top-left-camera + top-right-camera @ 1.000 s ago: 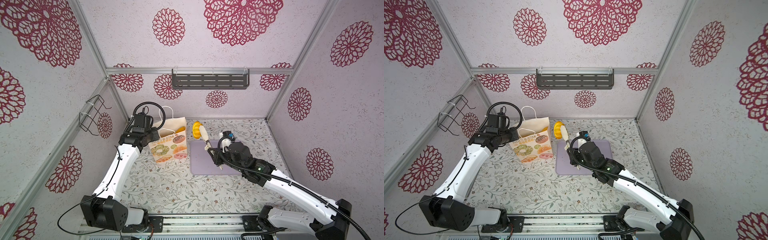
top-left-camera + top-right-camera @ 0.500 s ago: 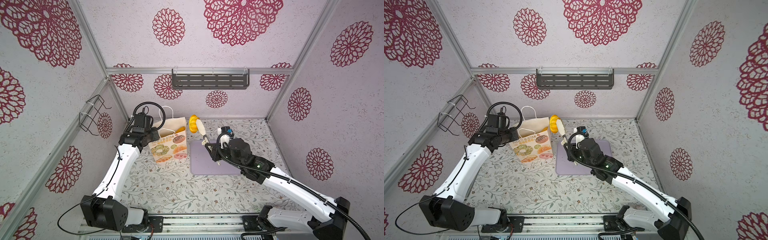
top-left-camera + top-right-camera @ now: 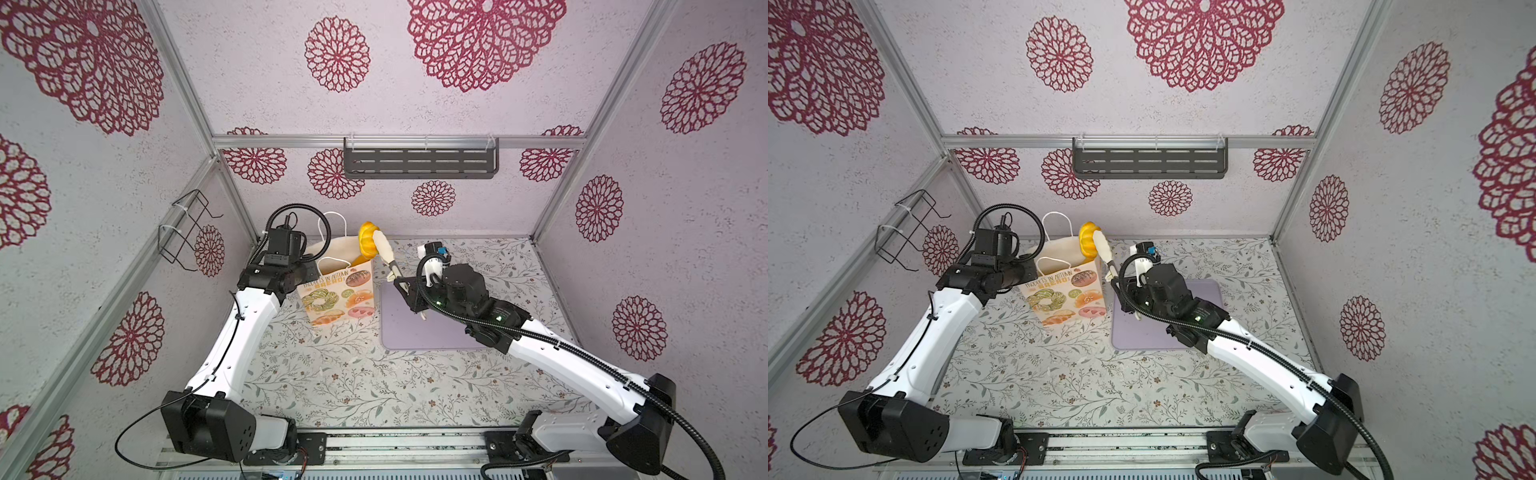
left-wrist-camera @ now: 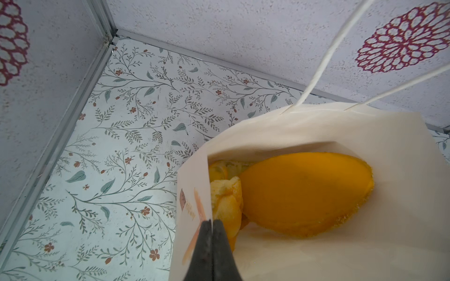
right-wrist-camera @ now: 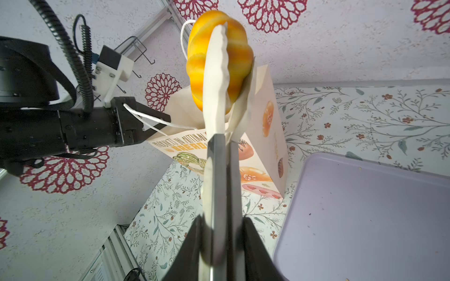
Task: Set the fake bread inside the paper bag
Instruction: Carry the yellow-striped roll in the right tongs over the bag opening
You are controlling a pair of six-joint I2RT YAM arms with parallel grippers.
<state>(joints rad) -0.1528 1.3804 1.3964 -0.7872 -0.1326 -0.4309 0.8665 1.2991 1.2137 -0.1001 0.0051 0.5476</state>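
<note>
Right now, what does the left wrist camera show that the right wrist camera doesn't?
Left wrist only: the inside of the paper bag, with an orange loaf and a yellow bun in it. Right wrist only: the right gripper shut on tongs that clamp a golden bun near the bag's top, plus the lilac tray. Both: the bag, the left gripper shut on its rim, and the floral table.

Illumination is bright, even and diffuse in both top views. Shadows on the floral-printed counter (image 3: 332, 386) are faint and soft-edged.

Both wrist views show strong wide-angle perspective.

Left wrist view: the black left tool (image 4: 211, 222) is blurred close to the lens. The inside of the cream-white paper bag (image 4: 316, 136) is slightly shaded.

Right wrist view: the black right tool (image 5: 222, 223) and the near end of the cream plastic tongs (image 5: 215, 80) are soft. The glossy orange-yellow ridged toy bun (image 5: 233, 48) carries a mild sheen.
</note>
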